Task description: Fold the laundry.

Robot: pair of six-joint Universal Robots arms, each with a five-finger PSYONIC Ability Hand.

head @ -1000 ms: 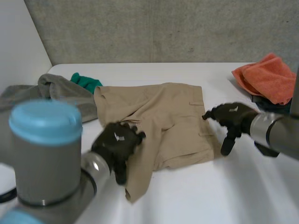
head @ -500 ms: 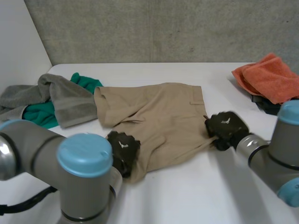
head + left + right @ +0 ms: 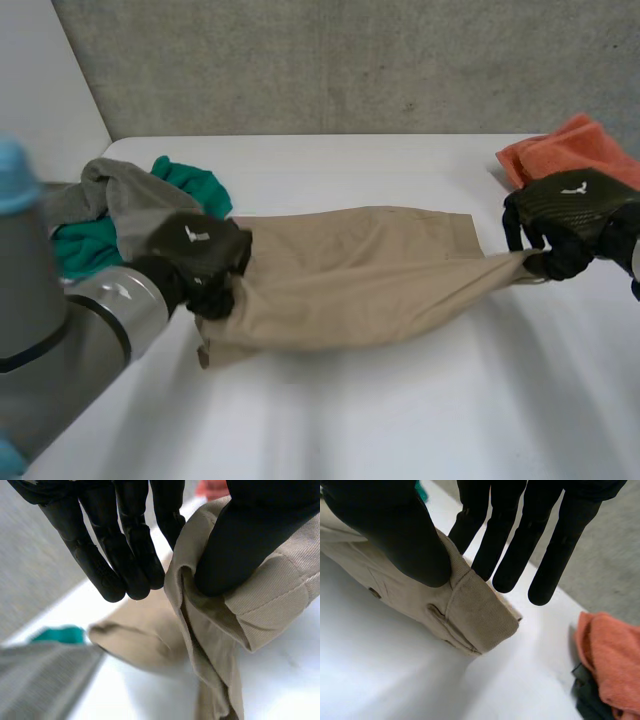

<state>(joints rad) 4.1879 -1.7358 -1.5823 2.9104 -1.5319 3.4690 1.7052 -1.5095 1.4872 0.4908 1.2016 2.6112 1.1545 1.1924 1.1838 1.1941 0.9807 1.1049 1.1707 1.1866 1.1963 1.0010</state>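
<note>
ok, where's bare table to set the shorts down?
Bare table in front of the shorts, between left hand and right hand; a strip behind them to the wall. Crowded: grey cloth and teal cloth by the left hand, orange towel by the right.

The white table meets a grey concrete wall behind and a plain white wall beside it.

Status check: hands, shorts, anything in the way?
Left hand pinching one end of shorts, right hand pinching the other. Shorts stretched between them. Grey towel close by left hand, orange towel by right.
</note>
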